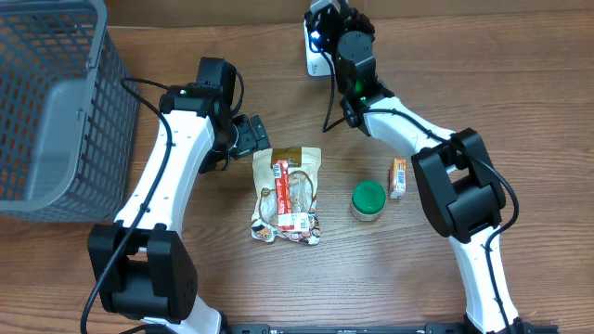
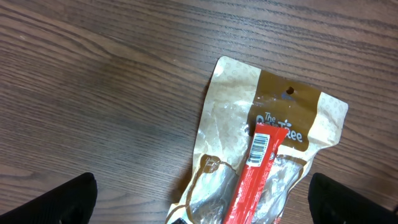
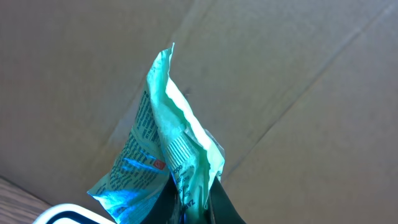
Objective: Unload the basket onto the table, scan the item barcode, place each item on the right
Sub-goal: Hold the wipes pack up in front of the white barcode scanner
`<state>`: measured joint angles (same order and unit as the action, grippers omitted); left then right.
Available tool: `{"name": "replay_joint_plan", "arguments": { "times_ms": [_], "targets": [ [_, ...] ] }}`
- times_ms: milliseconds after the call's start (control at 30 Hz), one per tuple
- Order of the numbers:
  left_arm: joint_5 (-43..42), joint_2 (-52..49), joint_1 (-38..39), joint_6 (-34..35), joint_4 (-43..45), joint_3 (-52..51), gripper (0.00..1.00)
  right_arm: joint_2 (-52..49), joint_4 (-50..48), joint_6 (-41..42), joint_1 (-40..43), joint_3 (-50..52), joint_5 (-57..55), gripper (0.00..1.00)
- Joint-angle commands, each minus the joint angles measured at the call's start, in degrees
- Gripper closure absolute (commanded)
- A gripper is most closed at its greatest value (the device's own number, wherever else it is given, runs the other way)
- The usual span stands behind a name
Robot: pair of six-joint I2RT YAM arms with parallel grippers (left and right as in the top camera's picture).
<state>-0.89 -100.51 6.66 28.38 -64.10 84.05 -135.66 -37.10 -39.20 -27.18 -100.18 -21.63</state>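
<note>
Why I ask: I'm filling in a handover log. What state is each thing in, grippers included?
Left gripper: open, holding nothing.
Right gripper: shut on the crinkled green packet, raised.
Beige plastic snack pouch: lying flat.
Red wrapped bar: lying on the pouch, barcode up.
Green-lidded jar: upright, lid on.
Small orange packet: lying flat.
Grey mesh basket: upright.

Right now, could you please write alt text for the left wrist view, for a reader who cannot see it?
A tan pouch lies flat on the wooden table with a red bar on it, its barcode facing up. The open left hand hovers above, its dark fingers at the lower corners.
</note>
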Motion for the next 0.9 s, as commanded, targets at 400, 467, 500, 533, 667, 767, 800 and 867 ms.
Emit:
{"name": "replay_joint_plan", "arguments": {
  "times_ms": [400,467,500,533,667,767,800,867],
  "targets": [
    [-0.2,1.29,0.11,0.33,0.04,1.22,0.0,-5.92,-7.63,-13.92,-0.07,-1.42,3.87,0.96],
    [-0.2,1.29,0.11,0.33,0.04,1.22,0.0,-5.92,-8.74,-12.39,-0.07,-1.42,3.74,0.96],
    [-0.2,1.29,0.11,0.33,0.04,1.22,0.0,-5.92,-8.79,-12.0,-0.07,-1.42,3.74,0.96],
    [-0.2,1.29,0.11,0.33,0.04,1.22,0.0,-5.92,-8.72,-11.8,-0.13,-1.42,3.74,0.96],
    [-0.2,1.29,0.11,0.33,0.04,1.22,0.0,-5.92,-7.39,-9.64,-0.11,-1.42,3.72,0.96],
    [-0.2,1.29,0.11,0.33,0.04,1.22,0.0,-5.92,-5.92,-5.22,-0.11,-1.42,3.26,0.96],
    [-0.2,1.29,0.11,0.33,0.04,1.22,0.0,-5.92,-5.49,-3.26,-0.11,-1.42,2.56,0.96],
    [-0.2,1.29,0.11,0.33,0.04,1.22,0.0,-5.92,-3.91,1.29,-0.04,-1.42,-0.13,0.96]
  ]
}}
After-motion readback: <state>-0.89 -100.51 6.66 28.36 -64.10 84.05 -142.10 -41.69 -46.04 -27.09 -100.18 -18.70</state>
